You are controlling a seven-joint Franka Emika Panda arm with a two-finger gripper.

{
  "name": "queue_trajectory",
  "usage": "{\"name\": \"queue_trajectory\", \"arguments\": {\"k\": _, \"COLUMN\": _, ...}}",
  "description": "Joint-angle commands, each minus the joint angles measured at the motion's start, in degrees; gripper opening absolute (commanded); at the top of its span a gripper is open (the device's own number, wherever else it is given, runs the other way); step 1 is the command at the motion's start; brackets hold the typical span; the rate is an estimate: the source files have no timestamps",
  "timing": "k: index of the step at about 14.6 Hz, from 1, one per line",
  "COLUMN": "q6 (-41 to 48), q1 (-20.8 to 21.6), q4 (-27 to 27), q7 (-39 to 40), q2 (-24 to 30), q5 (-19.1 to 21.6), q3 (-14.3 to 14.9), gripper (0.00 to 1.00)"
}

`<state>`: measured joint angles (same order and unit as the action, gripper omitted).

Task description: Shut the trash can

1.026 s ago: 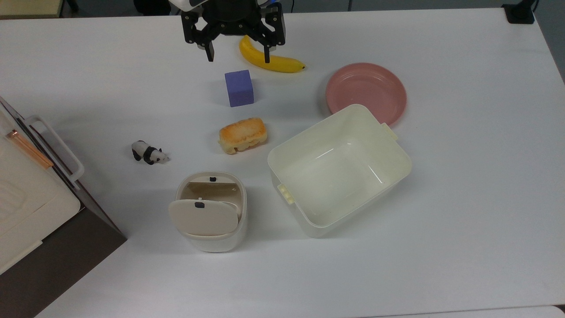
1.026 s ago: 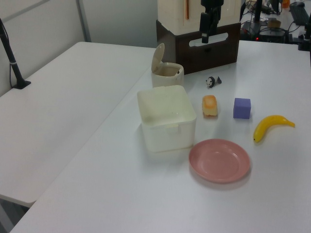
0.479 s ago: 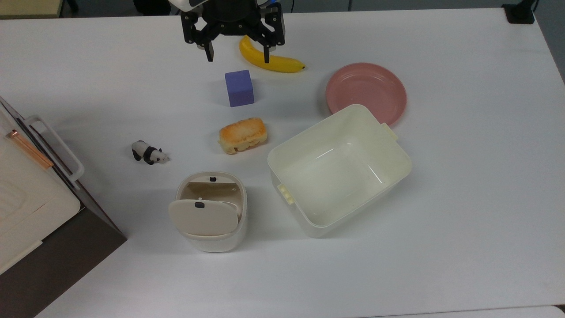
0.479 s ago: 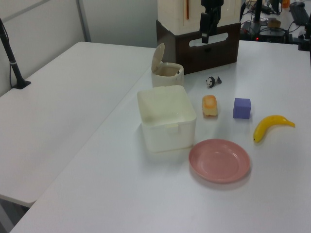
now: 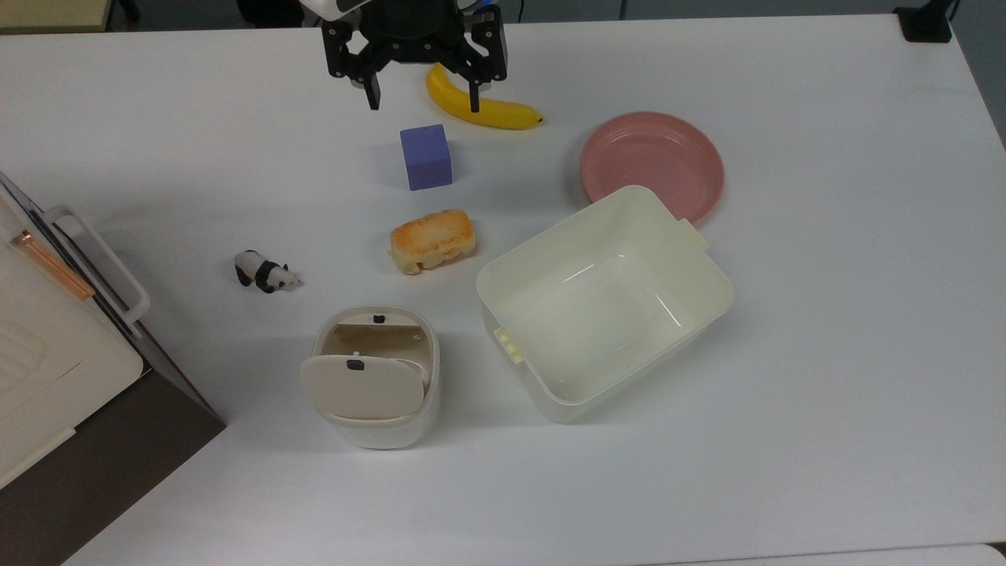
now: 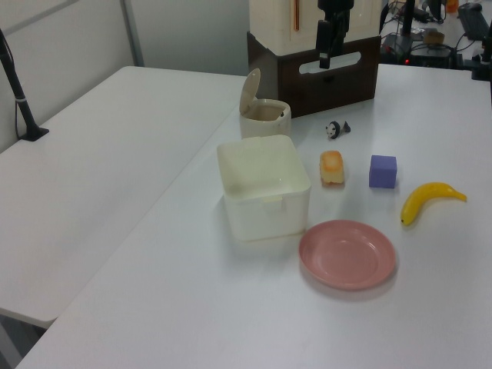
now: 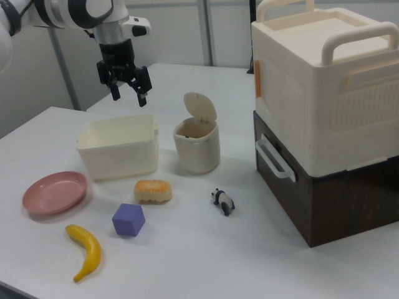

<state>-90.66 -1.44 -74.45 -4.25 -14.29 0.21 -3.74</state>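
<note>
I see my gripper [image 5: 420,98] hanging in the air with fingers spread wide, holding nothing. In the top view a banana [image 5: 481,102] and purple block [image 5: 426,156] lie just below it. The bin [image 5: 376,379] stands well apart from the gripper, lid [image 5: 363,387] tipped up, beside a tub [image 5: 603,303].

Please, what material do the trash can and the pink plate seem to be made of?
The trash can looks like smooth cream plastic with a matte beige lid; its rounded moulded edges suggest this. The pink plate looks like glossy plastic or glazed ceramic; its even colour and soft shine do not settle which.
</note>
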Motion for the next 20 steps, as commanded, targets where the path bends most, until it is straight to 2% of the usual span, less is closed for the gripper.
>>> {"name": "queue_trajectory", "arguments": {"k": 1, "q6": -2.07, "q1": 0.30, "q4": -2.01, "q7": 1.53, "q2": 0.67, "q5": -0.21, "q3": 0.40, "gripper": 0.77}}
{"name": "queue_trajectory", "arguments": {"k": 2, "q6": -3.03, "q1": 0.39, "q4": -1.93, "q7": 1.18, "q2": 0.23, "q5": -0.21, "q3": 0.40, "gripper": 0.52}}
{"name": "queue_trajectory", "arguments": {"k": 3, "q6": -4.52, "q1": 0.39, "q4": -1.84, "q7": 0.83, "q2": -0.04, "q5": -0.21, "q3": 0.31, "gripper": 0.39}}
{"name": "queue_trajectory", "arguments": {"k": 4, "q6": -6.18, "q1": 0.48, "q4": -1.84, "q7": 0.65, "q2": -0.21, "q5": -0.47, "q3": 0.31, "gripper": 0.20}}
{"name": "queue_trajectory", "arguments": {"k": 5, "q6": -7.77, "q1": 0.48, "q4": -1.84, "q7": 0.56, "q2": -0.74, "q5": -0.56, "q3": 0.31, "gripper": 0.06}}
{"name": "queue_trajectory", "arguments": {"k": 6, "q6": -8.83, "q1": 0.48, "q4": -1.75, "q7": 0.12, "q2": -1.09, "q5": -1.00, "q3": 0.23, "gripper": 0.00}}
{"name": "queue_trajectory", "arguments": {"k": 9, "q6": -16.71, "q1": 0.48, "q4": -1.66, "q7": -2.85, "q2": -3.28, "q5": -3.71, "q3": 0.14, "gripper": 0.00}}
{"name": "queue_trajectory", "arguments": {"k": 13, "q6": -40.16, "q1": 0.30, "q4": 0.61, "q7": -13.13, "q2": -12.58, "q5": -14.25, "q3": 0.49, "gripper": 0.00}}
{"name": "queue_trajectory", "arguments": {"k": 15, "q6": -44.94, "q1": 0.30, "q4": 1.50, "q7": -14.99, "q2": -14.45, "q5": -17.34, "q3": 0.49, "gripper": 0.00}}
{"name": "queue_trajectory", "arguments": {"k": 17, "q6": -49.07, "q1": 0.04, "q4": 1.59, "q7": -15.44, "q2": -14.54, "q5": -17.61, "q3": 0.49, "gripper": 0.00}}
{"name": "queue_trajectory", "arguments": {"k": 20, "q6": -50.32, "q1": 0.04, "q4": 2.11, "q7": -15.44, "q2": -14.19, "q5": -17.70, "q3": 0.40, "gripper": 0.00}}
